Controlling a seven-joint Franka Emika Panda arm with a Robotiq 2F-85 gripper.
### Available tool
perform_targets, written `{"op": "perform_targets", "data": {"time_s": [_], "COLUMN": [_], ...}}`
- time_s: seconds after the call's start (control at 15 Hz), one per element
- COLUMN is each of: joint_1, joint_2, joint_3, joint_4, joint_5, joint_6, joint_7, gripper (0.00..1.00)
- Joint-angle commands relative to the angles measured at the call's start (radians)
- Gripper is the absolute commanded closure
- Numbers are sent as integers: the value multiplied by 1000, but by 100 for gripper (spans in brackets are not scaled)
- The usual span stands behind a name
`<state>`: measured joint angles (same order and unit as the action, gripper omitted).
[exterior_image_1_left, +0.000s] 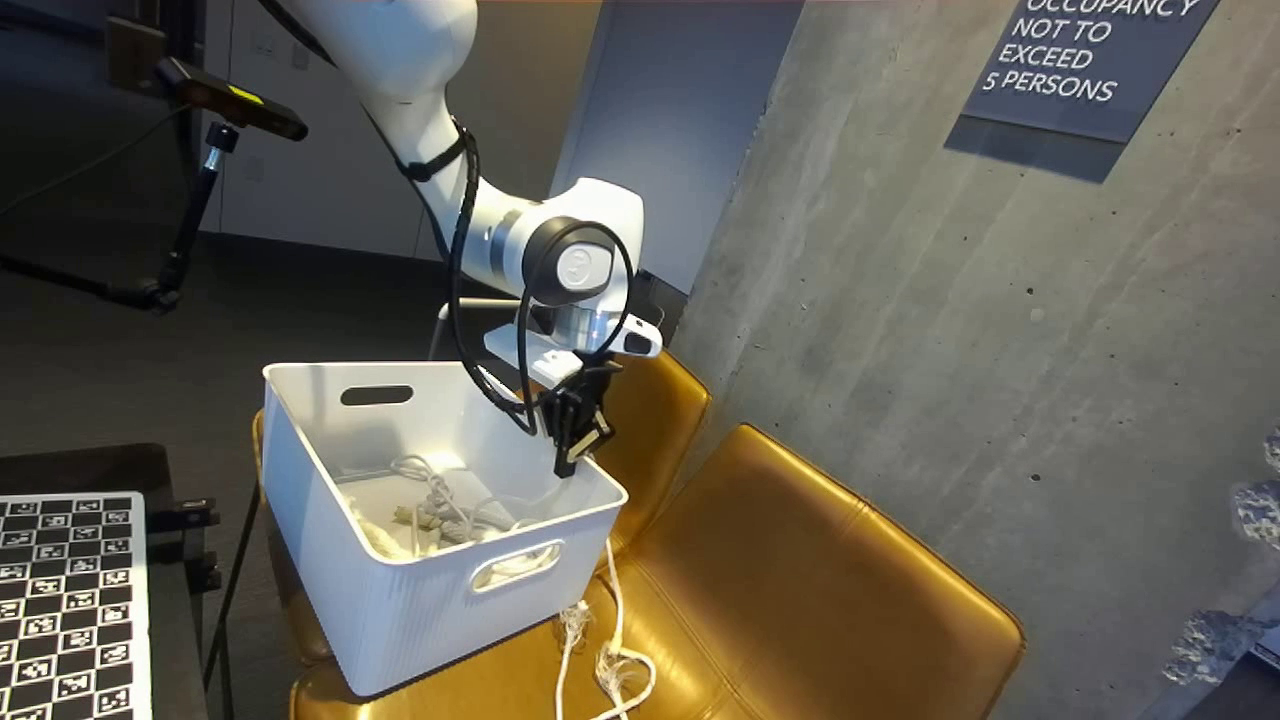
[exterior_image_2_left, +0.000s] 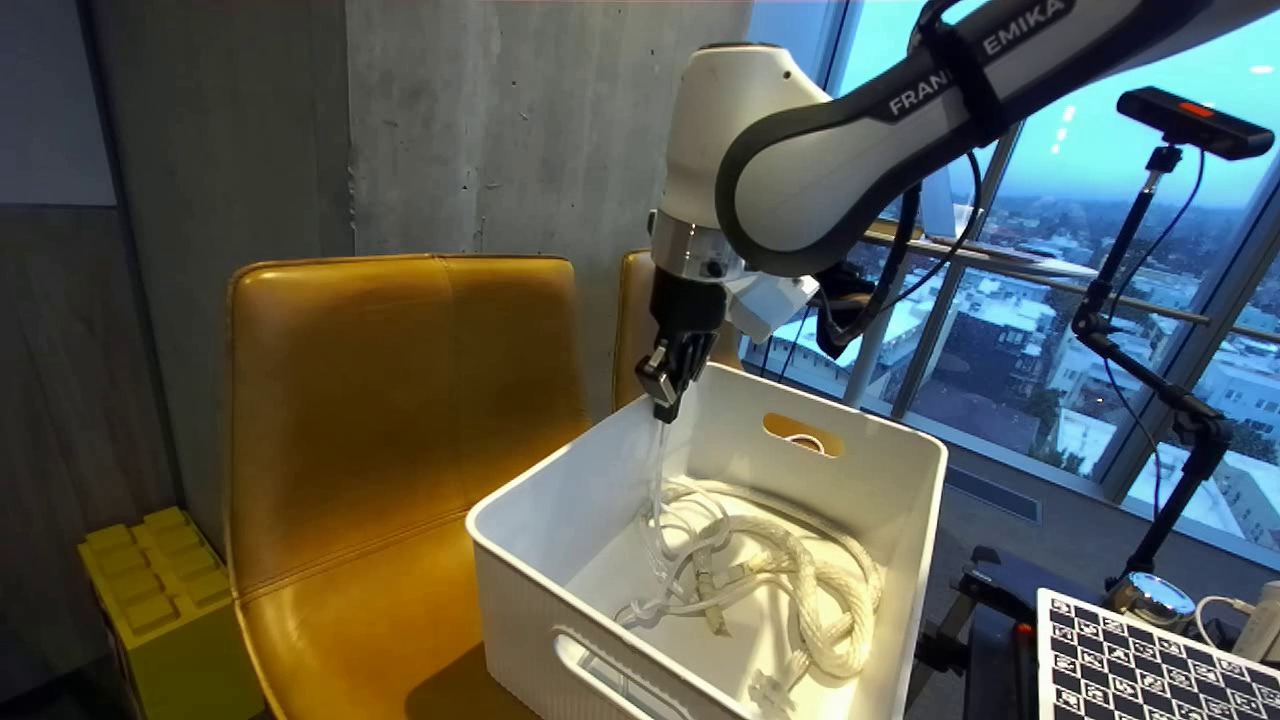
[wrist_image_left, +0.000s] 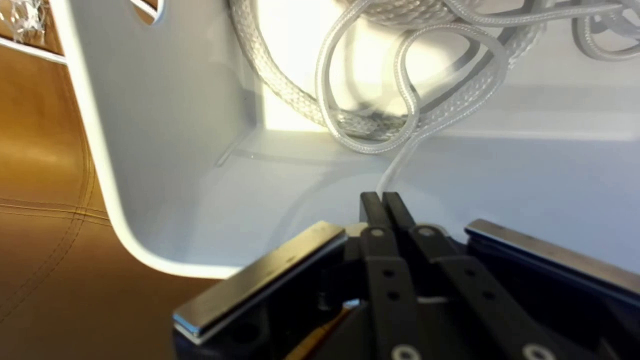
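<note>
Gripper (wrist_image_left: 381, 196) pinches thin white cord (wrist_image_left: 369, 148), jaws pressed together, at bin's (exterior_image_1_left: 430, 620) edge. Likely light, limp, slick; best hold, wrist view: single strand, near side of its loops.

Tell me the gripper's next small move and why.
Probably a slow, slight lift of the gripper: it is shut on the thin white cord, which runs down into loose loops over the thicker rope in the bin, so a quick pull might drag the rope along.
</note>
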<state>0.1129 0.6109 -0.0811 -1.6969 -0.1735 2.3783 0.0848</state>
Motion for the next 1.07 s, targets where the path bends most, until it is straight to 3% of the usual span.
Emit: {"op": "perform_targets", "data": {"time_s": [0.0, 0.33, 0.67, 1.0], "joint_1": [13, 27, 30, 57], "joint_2": [-66, -313, -580, -865], "joint_3": [4, 49, 139, 218], "joint_4": [-62, -298, -512, -682], "joint_5": [-32, -20, 13, 85], "joint_6": [31, 95, 159, 122], "joint_7": [20, -8, -57, -89], "gripper": [99, 99, 99, 99]}}
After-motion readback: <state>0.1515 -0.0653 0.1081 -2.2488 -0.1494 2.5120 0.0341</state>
